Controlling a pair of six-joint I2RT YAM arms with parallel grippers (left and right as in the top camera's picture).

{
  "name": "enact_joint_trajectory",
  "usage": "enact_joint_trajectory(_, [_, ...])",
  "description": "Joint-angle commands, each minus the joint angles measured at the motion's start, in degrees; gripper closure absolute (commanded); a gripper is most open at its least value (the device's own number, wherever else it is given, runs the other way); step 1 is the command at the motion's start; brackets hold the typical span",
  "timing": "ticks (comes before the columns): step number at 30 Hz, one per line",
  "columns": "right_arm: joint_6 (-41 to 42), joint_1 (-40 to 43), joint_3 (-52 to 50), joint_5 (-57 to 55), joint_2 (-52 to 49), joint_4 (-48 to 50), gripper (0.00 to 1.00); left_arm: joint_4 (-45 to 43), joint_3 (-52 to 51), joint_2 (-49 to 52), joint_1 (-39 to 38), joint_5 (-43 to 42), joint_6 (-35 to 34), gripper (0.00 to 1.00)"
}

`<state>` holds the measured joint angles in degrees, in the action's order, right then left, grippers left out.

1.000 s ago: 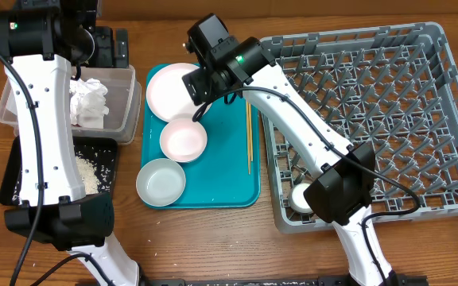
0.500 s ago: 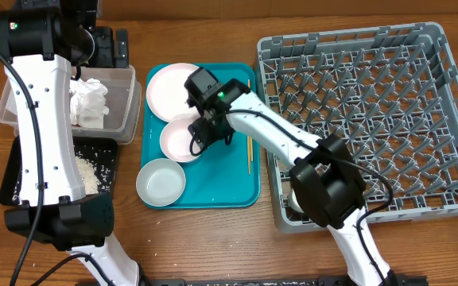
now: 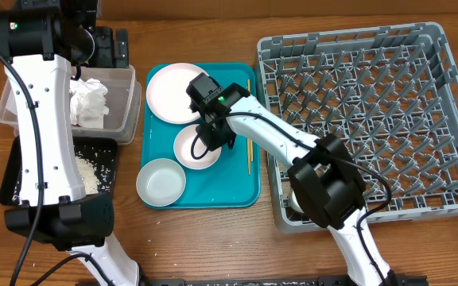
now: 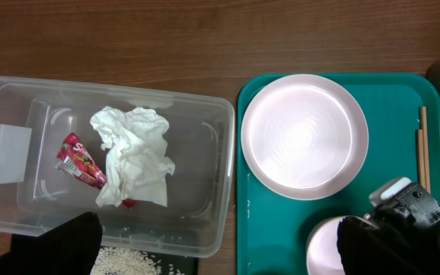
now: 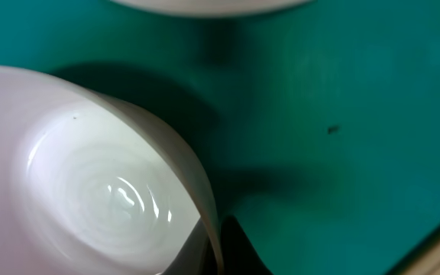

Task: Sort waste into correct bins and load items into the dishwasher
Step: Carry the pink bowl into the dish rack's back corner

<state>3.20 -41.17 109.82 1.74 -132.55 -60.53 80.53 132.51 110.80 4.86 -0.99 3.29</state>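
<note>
Pink bowl [image 3: 191,152] slid across the tray [image 3: 230,187]; right claw [image 3: 216,139] seemingly clamps its rim.

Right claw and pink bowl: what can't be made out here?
- Right claw: overhead, its own wrist covers it; right wrist view is too close, so any grip on the pink bowl cannot be told.
- Black tray: overhead, the left arm covers much of it.
- Chopsticks: left wrist, lower ends behind the right arm.

A napkin [image 4: 132,156] and a red wrapper [image 4: 81,162] are seen inside the clear tub [image 4: 197,130], with a plate [image 4: 304,136] set on the teal tray [image 4: 392,92] beside it.
</note>
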Motion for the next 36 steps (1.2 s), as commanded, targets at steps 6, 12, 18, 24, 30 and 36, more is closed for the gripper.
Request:
enact_joint_trajectory(6, [3.48,0.42,11.61,-8.85,12.76,-12.15,0.96,-0.22,1.03,0.52,-0.37,0.57,-0.72,0.00])
enact_joint_trajectory(12, [15.63,3.13,12.74,-44.94,19.08,-13.57,0.96,-0.22,1.03,0.52,-0.37,0.57,-0.72,0.00])
enact_joint_trajectory(18, [17.07,11.43,10.01,-50.56,16.48,-9.94,0.96,-0.22,1.03,0.52,-0.37,0.57,-0.72,0.00])
enact_joint_trajectory(24, [19.58,18.69,9.27,-50.56,11.80,-6.51,0.96,-0.22,1.03,0.52,-0.37,0.57,-0.72,0.00])
enact_joint_trajectory(30, [18.86,20.35,9.27,-51.52,7.08,-2.03,0.96,-0.22,1.03,0.52,-0.37,0.57,-0.72,0.00])
enact_joint_trajectory(36, [19.02,19.34,9.27,-72.63,0.66,-1.68,0.96,-0.22,1.03,0.52,-0.37,0.57,-0.72,0.00])
